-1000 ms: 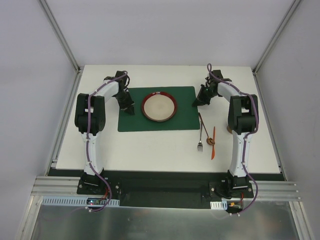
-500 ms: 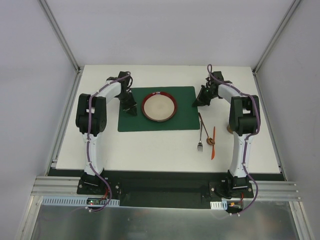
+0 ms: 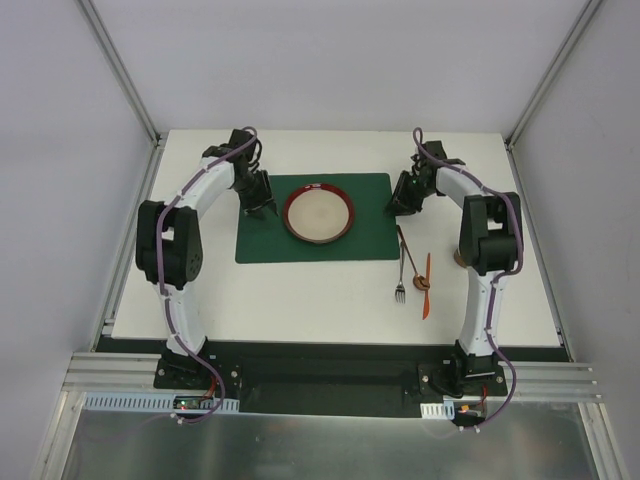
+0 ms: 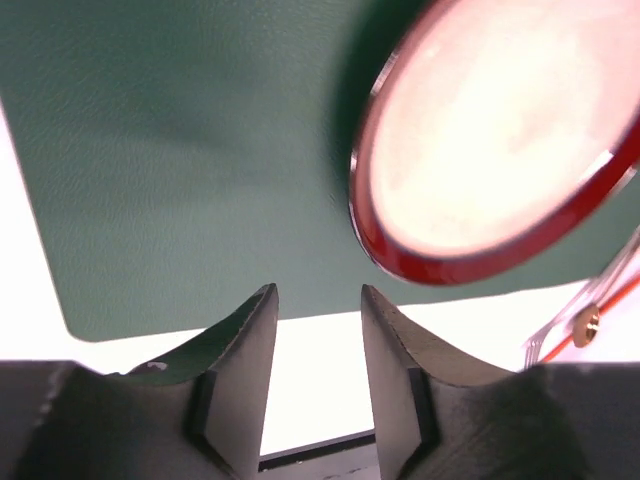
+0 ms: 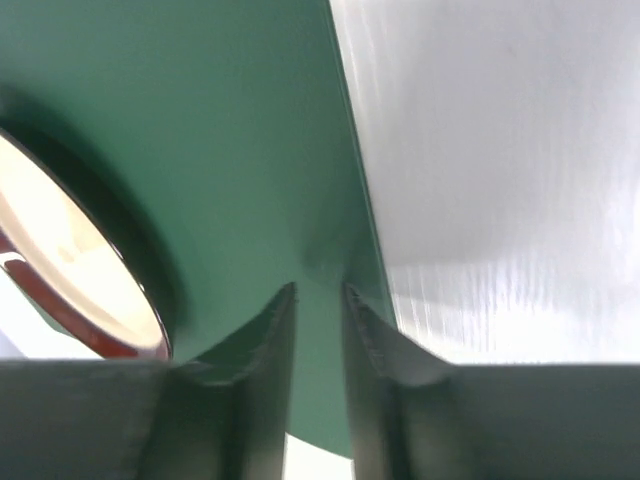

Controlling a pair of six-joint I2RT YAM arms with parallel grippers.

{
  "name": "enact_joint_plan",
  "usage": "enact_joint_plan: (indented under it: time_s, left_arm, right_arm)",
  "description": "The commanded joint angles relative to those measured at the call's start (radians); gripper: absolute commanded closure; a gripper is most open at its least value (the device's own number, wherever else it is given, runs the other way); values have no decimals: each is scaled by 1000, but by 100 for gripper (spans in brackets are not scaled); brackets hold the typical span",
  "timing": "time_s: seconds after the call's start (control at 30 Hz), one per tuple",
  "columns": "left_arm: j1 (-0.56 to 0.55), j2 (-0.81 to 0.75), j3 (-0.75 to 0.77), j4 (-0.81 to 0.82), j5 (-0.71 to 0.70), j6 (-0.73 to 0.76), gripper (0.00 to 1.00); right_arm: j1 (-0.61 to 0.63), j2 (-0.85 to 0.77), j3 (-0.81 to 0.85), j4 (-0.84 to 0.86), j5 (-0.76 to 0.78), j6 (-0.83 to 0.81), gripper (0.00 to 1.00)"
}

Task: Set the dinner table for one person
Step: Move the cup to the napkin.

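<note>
As seen from above, the bench [image 3: 300, 300] carries the mat [image 3: 262, 245] with the plate [image 3: 318, 213] centred on it. The fork [image 3: 402, 262] and an orange utensil [image 3: 426, 292] lie just off the mat's right edge, long axes running near to far. They are well apart from the left fingers [image 3: 258, 203] and near the right fingers [image 3: 402, 200], on the base side, so the right arm is judged better placed. Left wrist view: fingers [image 4: 245, 350] spread, nothing between them, above the mat's left part, with the plate ahead and to one side. Right wrist view: fingers [image 5: 268, 350] narrowly parted over the mat's right edge, pinching nothing discernible; fork out of frame.
</note>
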Motion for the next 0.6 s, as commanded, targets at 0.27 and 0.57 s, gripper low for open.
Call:
enact_joint_plan:
  time_s: [0.27,0.57]
  left_arm:
    - [-32,-212,-154,37,-9,38,60]
    - [-55,-291,-352,171,40,5,63]
  right_arm:
    - [59,-429,-217,-73,381,-72,69]
    - [85,-706,-519,-62,694,-48,70]
